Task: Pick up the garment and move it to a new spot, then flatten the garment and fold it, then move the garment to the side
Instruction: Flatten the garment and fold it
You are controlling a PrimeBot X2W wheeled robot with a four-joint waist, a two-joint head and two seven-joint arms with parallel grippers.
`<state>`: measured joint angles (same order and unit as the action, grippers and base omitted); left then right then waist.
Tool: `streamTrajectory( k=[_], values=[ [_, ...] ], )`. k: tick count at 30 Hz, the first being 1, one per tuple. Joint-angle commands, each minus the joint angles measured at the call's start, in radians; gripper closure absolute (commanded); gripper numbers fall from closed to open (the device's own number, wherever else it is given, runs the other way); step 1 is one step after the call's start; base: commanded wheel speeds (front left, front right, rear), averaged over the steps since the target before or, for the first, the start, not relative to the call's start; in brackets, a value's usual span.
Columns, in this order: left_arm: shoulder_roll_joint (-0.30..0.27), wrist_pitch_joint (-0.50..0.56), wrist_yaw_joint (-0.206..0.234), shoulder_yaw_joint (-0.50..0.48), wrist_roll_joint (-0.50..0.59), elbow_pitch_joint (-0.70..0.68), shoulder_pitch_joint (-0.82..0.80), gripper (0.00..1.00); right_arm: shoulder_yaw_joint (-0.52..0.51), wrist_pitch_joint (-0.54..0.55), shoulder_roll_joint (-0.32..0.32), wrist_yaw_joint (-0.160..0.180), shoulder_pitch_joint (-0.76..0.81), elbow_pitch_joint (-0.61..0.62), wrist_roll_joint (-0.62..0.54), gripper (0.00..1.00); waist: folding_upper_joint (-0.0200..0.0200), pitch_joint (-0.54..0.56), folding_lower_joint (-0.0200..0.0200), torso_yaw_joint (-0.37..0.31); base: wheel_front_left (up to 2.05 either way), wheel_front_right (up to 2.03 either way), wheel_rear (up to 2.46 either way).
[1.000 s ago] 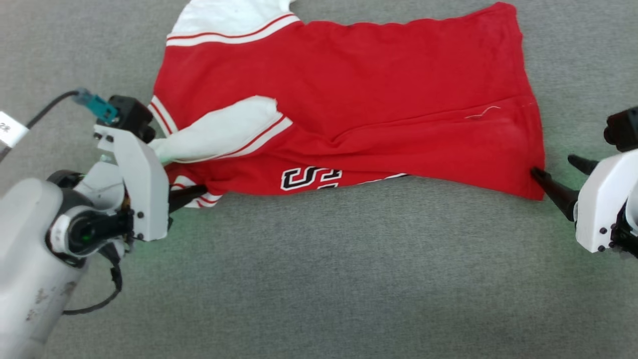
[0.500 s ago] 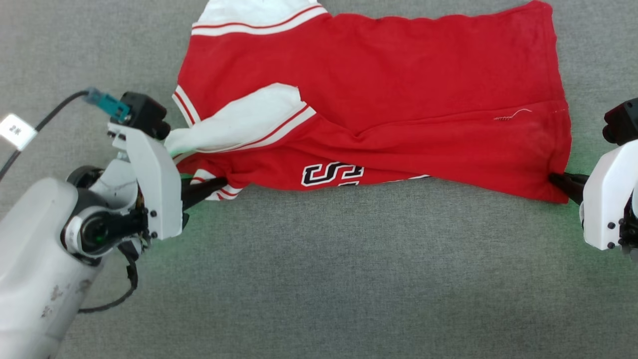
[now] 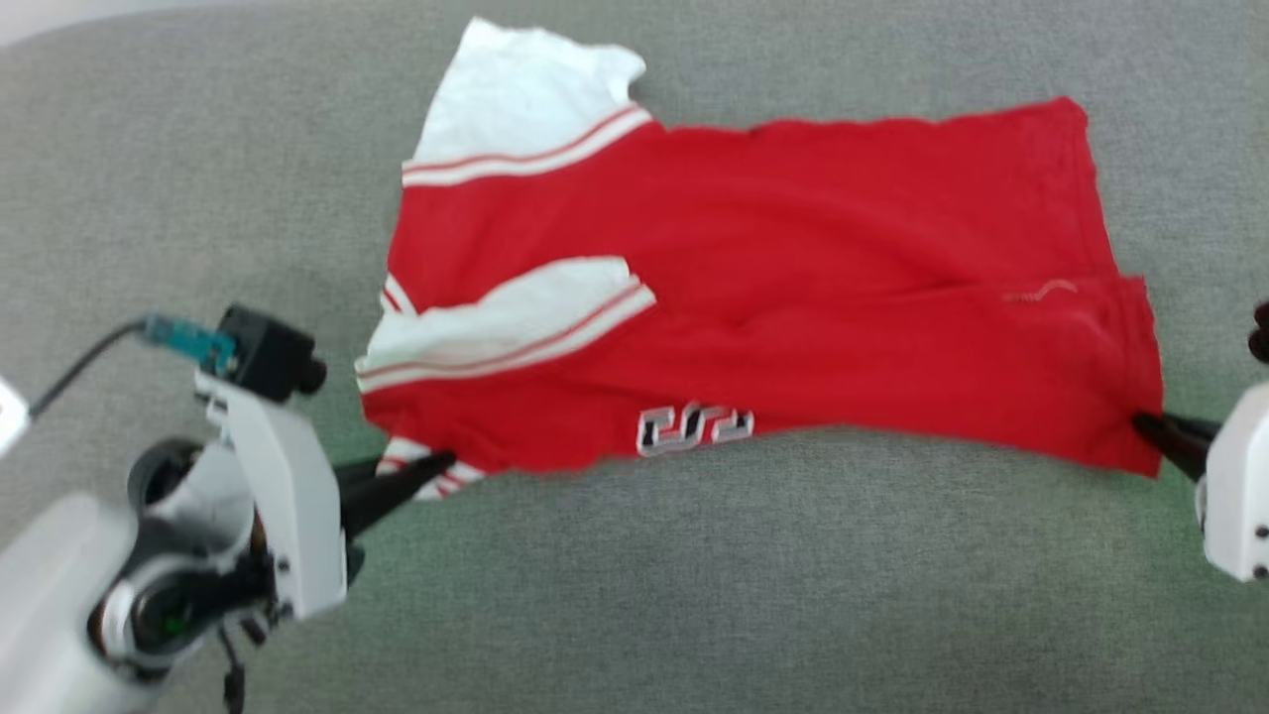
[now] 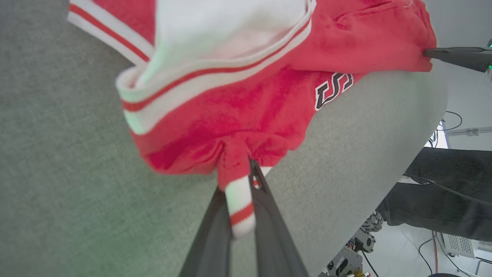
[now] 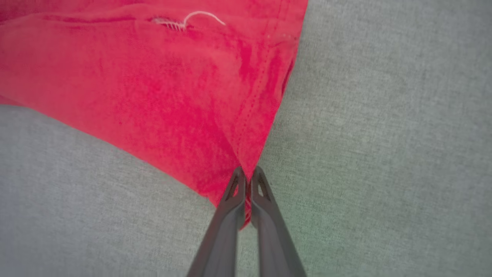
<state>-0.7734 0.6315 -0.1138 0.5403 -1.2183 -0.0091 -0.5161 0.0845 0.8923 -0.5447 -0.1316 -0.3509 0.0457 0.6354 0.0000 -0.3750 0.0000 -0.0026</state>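
The red jersey [image 3: 753, 297] lies spread across the middle of the head view on the grey fabric surface [image 3: 694, 595], with its white sleeves toward the upper left and its hem toward the right. At lower left, the left gripper [image 3: 441, 463] is clenched on the striped trim at the jersey's near corner; in the left wrist view the white-and-red band sits pinched between its fingers [image 4: 271, 227]. At the right edge, the right gripper [image 3: 1145, 424] is clamped on the near hem corner. Open grey surface stretches across the lower half of the head view. Its edge shows in the upper left corner there, and as a curve at the right of the left wrist view. Black, white-outlined lettering [image 4: 333, 89] peeks out at the near fold: one "S" is readable, the rest is tucked under
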Motion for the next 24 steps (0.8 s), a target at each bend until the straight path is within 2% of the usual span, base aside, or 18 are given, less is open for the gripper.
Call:
streamTrajectory(
  k=[1,5,11,19,20,21,22,23,24],
  values=[
    [-0.022,-0.020,0.014,-0.010,-0.002,-0.048,0.050,1.00,-0.020,0.003,-0.008,0.002,0.040,0.026,0.004,1.00,0.0000,0.004,0.0000,0.007,0.00,0.00,0.00],
    [-0.060,-0.063,0.040,-0.021,0.007,-0.149,0.142,1.00,-0.067,0.013,-0.009,0.002,0.112,0.082,-0.002,1.00,0.0000,0.002,0.0000,0.012,0.00,0.00,0.00],
    [-0.088,-0.121,0.069,-0.039,0.021,-0.239,0.230,1.00,-0.114,0.031,0.004,0.002,0.197,0.154,-0.013,1.00,0.0000,-0.004,0.0000,0.019,0.00,0.00,0.00],
    [-0.097,-0.177,0.081,-0.061,0.026,-0.269,0.284,1.00,-0.156,0.057,0.034,0.002,0.261,0.237,-0.027,1.00,0.0000,-0.004,0.0000,0.020,0.00,0.00,0.00],
    [-0.094,-0.187,0.080,-0.064,0.028,-0.268,0.287,0.97,-0.162,0.046,0.038,0.002,0.261,0.246,-0.031,0.78,0.0000,-0.002,0.0000,0.019,0.00,0.00,0.00],
    [-0.091,-0.196,0.078,-0.069,0.027,-0.266,0.290,0.64,-0.172,0.036,0.046,0.002,0.260,0.249,-0.035,0.27,0.0000,-0.001,0.0000,0.019,0.00,0.00,0.00],
    [-0.089,-0.208,0.077,-0.076,0.023,-0.264,0.293,0.40,-0.175,0.026,0.052,0.002,0.257,0.257,-0.040,0.00,0.0000,0.001,0.0000,0.018,0.00,0.00,0.00],
    [-0.091,-0.222,0.074,-0.085,0.023,-0.265,0.296,0.07,-0.184,0.011,0.062,0.002,0.252,0.265,-0.043,0.00,0.0000,0.003,0.0000,0.017,0.00,0.00,0.00],
    [-0.092,-0.236,0.074,-0.096,0.018,-0.265,0.301,0.00,-0.195,-0.004,0.074,0.002,0.247,0.269,-0.047,0.00,0.0000,0.004,0.0000,0.016,0.00,0.00,0.00]
  ],
)
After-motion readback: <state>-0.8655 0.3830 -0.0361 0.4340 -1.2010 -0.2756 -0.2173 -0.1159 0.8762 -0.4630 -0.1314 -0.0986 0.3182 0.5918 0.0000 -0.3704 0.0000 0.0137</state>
